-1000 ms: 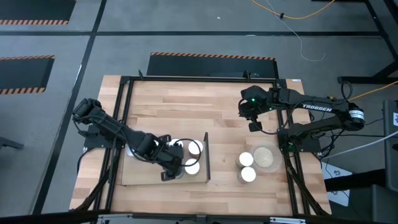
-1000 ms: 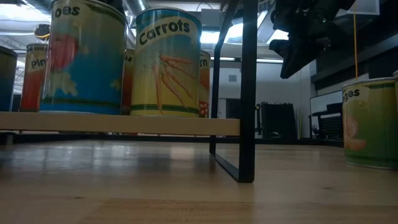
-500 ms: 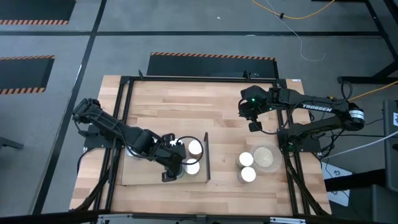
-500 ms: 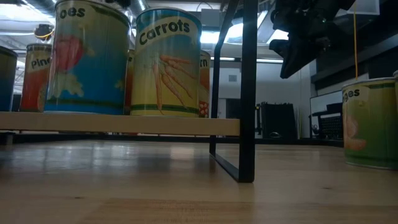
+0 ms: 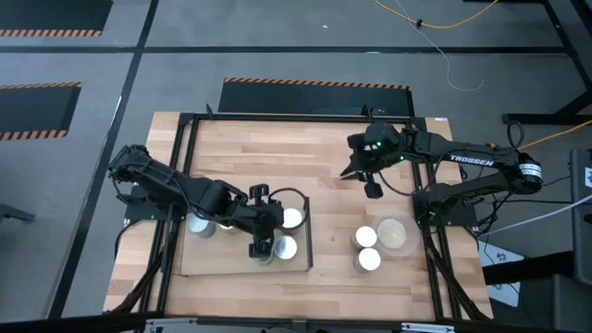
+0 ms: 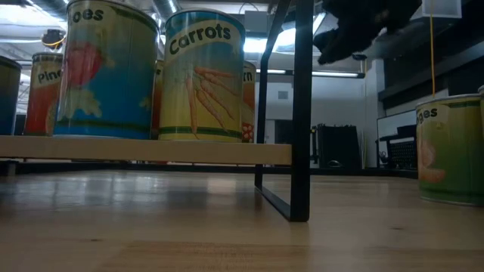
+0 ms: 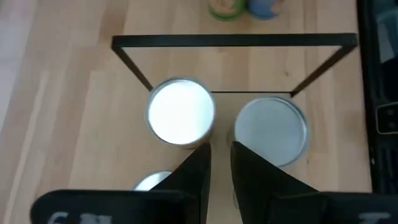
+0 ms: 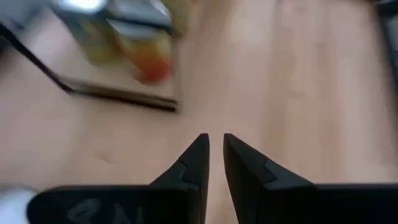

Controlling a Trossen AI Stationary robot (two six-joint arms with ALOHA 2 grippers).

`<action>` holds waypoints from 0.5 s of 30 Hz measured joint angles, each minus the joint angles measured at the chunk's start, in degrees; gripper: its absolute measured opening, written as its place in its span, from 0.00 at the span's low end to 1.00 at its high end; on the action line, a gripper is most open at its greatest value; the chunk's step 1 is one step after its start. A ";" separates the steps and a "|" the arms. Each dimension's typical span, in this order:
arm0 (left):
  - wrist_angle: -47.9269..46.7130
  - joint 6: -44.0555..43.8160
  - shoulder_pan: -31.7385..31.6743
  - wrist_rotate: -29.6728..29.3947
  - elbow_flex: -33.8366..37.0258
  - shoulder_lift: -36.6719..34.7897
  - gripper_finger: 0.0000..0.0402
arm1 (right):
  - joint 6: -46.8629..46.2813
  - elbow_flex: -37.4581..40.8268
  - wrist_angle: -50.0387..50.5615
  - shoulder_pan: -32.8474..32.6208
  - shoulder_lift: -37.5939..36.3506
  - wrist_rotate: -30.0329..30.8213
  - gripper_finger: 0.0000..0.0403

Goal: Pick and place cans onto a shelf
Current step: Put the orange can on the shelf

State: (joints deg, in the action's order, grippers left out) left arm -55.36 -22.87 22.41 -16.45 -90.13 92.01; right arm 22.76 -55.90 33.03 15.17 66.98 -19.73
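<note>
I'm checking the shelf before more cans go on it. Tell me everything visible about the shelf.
The shelf is a flat rectangular board of pale wood, lying level on the planked table and raised slightly off it. A thin black upright frame stands at its short end nearest the table's middle. Several cans stand upright on it, among them one labelled Carrots. The left gripper hovers over those cans, fingers nearly together, touching neither board nor frame.

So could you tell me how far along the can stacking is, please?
Done: several cans stand on the shelf. In hand: nothing; the left gripper hovers empty over the shelf's cans, and the right gripper hangs empty above the bare table. Left: two cans beside the dish have not been moved across.
</note>
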 joint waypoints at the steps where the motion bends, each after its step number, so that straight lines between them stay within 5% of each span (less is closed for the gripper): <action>1: 0.00 0.00 -0.28 -0.02 0.00 0.00 0.14 | -2.59 0.00 -0.29 -0.21 0.00 -2.72 0.13; 7: 0.01 0.05 -1.09 -0.19 0.00 0.00 0.14 | -18.11 0.00 -0.76 -4.02 0.00 -16.82 0.13; 15: 0.10 0.57 -1.09 -2.12 0.00 0.00 0.14 | -31.58 0.00 -0.69 -13.95 0.02 -17.90 0.13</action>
State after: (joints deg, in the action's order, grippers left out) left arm -55.25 -22.31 21.32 -18.57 -90.13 92.01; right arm -8.82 -55.90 32.34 1.22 67.00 -37.63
